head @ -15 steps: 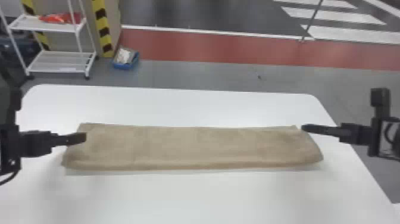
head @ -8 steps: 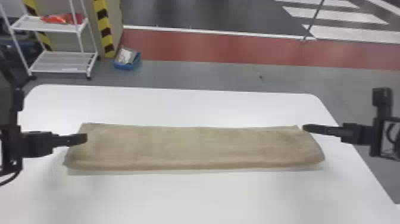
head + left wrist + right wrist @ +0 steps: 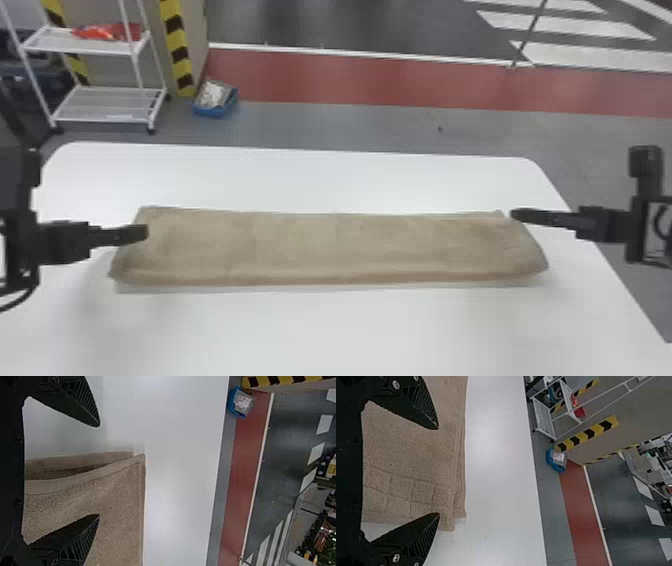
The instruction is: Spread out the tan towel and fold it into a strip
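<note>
One tan terry towel [image 3: 330,250], folded into a long strip, lying crosswise on the table between two black grippers. Left gripper [image 3: 146,232]: flat ribbed fingers standing wide apart, tips over the towel's left end in the head view. Right gripper [image 3: 513,215]: flat ribbed fingers likewise wide, tips at the far corner of the right end. Both sets of fingers partly cover the towel's ends in the wrist views. Beyond the table, at left: one white metal shelf rack [image 3: 107,102] on dark casters, a crumpled red-orange item [image 3: 100,33] on its upper shelf; one small blue open bin [image 3: 215,111] holding a pale, shiny packet [image 3: 214,94]; two yellow-and-black striped strips [image 3: 176,45] up a beige panel. Surface: one smooth white table [image 3: 300,175] with rounded far corners. Room: grey floor [image 3: 350,122], a brick-red band [image 3: 375,80] edged by a white line, then darker floor with white painted stripes [image 3: 565,25], and one thin pole [image 3: 532,32] at far right. Cut off: both arms at the side edges of the head view, plus the rack's top. Hard to make out: dark objects behind the rack, the packet's contents, and whether either gripper's fingertips touch the cloth.
</note>
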`<action>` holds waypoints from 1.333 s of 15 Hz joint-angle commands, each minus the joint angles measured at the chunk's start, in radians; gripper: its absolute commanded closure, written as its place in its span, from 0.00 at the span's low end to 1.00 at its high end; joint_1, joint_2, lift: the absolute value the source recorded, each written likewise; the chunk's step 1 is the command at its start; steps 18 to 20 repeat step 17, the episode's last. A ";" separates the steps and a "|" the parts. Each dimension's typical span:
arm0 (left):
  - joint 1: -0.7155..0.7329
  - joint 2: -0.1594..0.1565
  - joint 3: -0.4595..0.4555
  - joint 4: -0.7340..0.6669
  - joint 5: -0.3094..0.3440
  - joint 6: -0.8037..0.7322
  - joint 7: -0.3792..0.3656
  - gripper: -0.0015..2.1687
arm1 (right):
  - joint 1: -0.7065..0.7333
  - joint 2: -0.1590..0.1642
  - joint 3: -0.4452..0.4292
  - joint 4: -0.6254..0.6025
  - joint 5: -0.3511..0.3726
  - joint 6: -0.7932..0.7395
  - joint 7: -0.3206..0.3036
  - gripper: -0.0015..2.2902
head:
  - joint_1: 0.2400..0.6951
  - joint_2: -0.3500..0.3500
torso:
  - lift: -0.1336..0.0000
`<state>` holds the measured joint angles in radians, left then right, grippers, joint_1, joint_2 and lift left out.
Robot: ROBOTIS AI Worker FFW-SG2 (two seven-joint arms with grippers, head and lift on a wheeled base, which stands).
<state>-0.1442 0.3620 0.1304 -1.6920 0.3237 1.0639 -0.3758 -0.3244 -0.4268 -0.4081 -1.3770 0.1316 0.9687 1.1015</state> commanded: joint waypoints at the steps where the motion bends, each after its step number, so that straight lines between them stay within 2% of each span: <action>1: 0.000 0.000 0.000 0.000 0.000 0.000 0.000 0.04 | 0.004 0.000 -0.001 -0.004 0.003 0.006 0.001 0.05 | 1.00 0.31 | 0.07; 5: 0.000 0.000 0.006 0.000 0.000 0.000 0.000 0.04 | 0.025 0.000 -0.015 -0.043 0.010 0.031 0.003 0.05 | 1.00 0.31 | 0.07; 20: 0.014 0.000 0.009 -0.008 0.001 0.000 -0.008 0.04 | 0.025 -0.001 -0.047 -0.053 0.010 0.015 0.001 0.05 | 1.00 0.29 | 0.07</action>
